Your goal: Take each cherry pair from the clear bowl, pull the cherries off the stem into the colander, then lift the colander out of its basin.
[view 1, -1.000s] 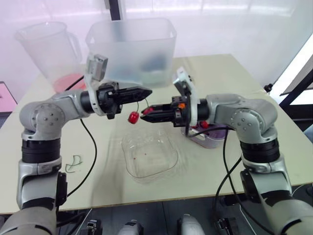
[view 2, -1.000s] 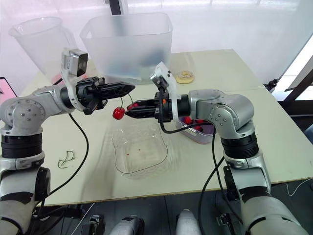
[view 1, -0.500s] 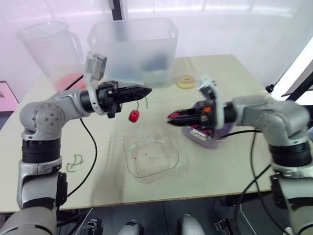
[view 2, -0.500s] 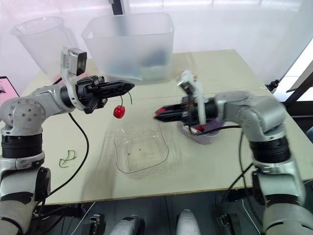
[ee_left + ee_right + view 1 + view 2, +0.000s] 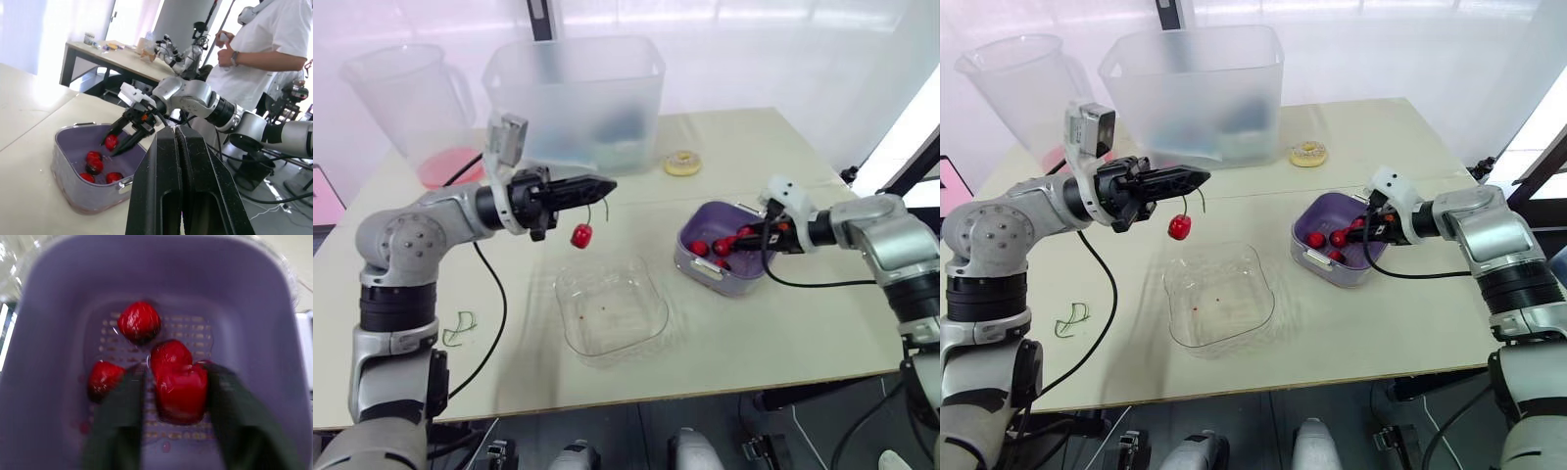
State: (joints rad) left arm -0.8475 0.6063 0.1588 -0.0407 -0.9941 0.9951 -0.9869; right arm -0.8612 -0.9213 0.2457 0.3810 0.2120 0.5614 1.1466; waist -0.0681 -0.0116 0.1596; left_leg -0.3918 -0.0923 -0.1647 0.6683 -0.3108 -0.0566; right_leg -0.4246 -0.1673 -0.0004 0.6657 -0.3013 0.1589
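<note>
Head view. Left gripper [image 5: 605, 184] is clenched on a stem [image 5: 604, 202], up in the air between the frosted bin [image 5: 573, 98] and the clear bowl [image 5: 651, 323]. One hanging cherry [image 5: 579, 235] dangles from it above the table [image 5: 783, 333], over the back part of the bowl. Right gripper [image 5: 742, 238] is low inside the purple colander [image 5: 690, 253], which sits to the right of the bowl.

Left wrist view. Your left fingers [image 5: 161, 186] are pressed flat together. Across the table the right gripper's tips pinch a loose cherry [image 5: 111, 142], held just above the fruit on the colander floor.

Right wrist view. The loose cherry sits between the right fingers [image 5: 117, 426], grasped, with four settled cherries [image 5: 139, 322] below and beside it on the perforated floor.

Step in hand, by my reading: drop this one.
- Release while this low, so it neither bounces nor rolls out.
- Part the jaws fully, then lift straight up and clear of the wall.
- Keep the left clamp hard on the stem and hold that arm steady.
- For the hanging cherry, pinch the fruit itself and pull along the stem line.
</note>
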